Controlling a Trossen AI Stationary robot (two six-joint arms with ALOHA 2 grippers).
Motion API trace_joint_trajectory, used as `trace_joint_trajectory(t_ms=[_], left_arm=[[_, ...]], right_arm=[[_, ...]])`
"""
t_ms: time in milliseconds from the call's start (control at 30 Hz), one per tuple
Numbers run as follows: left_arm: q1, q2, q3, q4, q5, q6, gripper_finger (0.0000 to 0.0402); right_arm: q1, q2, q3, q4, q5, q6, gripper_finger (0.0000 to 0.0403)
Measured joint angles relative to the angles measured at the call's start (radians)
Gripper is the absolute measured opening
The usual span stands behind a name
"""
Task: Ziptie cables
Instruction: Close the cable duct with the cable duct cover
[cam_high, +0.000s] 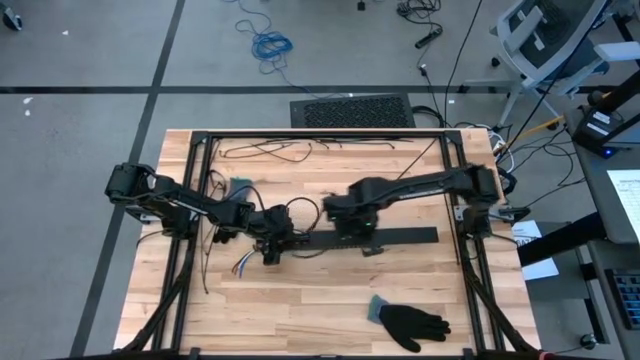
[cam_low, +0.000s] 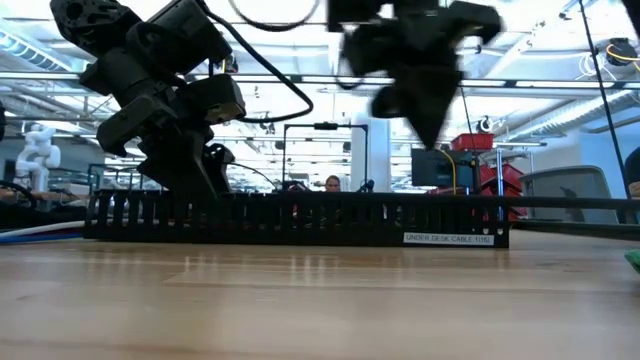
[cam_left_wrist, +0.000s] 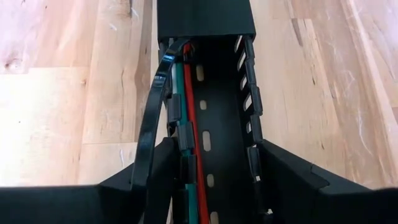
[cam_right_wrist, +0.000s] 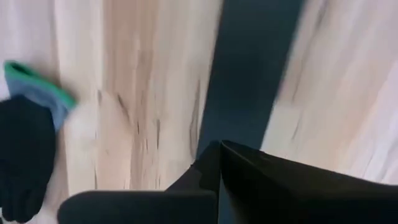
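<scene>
Closest to the left wrist camera, the left gripper (cam_left_wrist: 211, 186) has its two dark fingers (cam_left_wrist: 292, 186) standing apart on either side of the black slotted cable tray (cam_left_wrist: 221, 118), one outside each wall, gripping the tray. Between them, inside the tray, run the cables (cam_left_wrist: 186, 99): a red-orange wire and a green one lie along the channel floor, close to one wall. A flat black zip tie (cam_left_wrist: 152, 118) arches up over that same wall, just beside the cables and next to one finger.

From above, the wooden table (cam_high: 300, 300) carries the tray (cam_high: 410, 236) lengthwise across its middle. The left gripper (cam_high: 272, 245) sits at one end of it, where coloured cable ends (cam_high: 243, 264) spill onto the wood. The right gripper (cam_high: 352, 222), fingers closed together and empty, hangs over the tray's middle. A black glove with a green cuff (cam_high: 410, 322) lies well apart from both grippers, near the table's front edge.
</scene>
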Motion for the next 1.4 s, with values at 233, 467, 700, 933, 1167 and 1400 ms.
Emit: trace_joint_trajectory(t_ms=[233,467,700,933,1167,1400], left_arm=[[0.0,0.0,0.0,-0.001,0.0,0.0,0.0209],[0.0,0.0,0.0,0.0,-0.001,0.0,0.0209],[0.0,0.0,-0.001,0.0,-0.002,0.0,0.0209],[0.0,0.0,-0.001,0.0,-0.004,0.0,0.0209],[0.0,0.0,-0.001,0.001,-0.007,0.0,0.0209],[0.0,0.0,-0.001,0.0,-0.029,0.0,0.0209]], right_arm=[[-0.012,-0.296,-0.365,0.016,0.049,0.176,0.0001],[-0.005,-0.609,-0.654,-0.105,0.053,0.428,0.0],[-0.004,-0.802,-0.802,-0.182,0.046,0.627,0.0],[-0.003,-0.848,-0.856,-0.196,0.042,0.676,0.0],[0.015,-0.833,-0.857,-0.038,-0.092,0.861,0.0],[0.1,-0.797,-0.856,-0.08,0.034,1.18,0.0]])
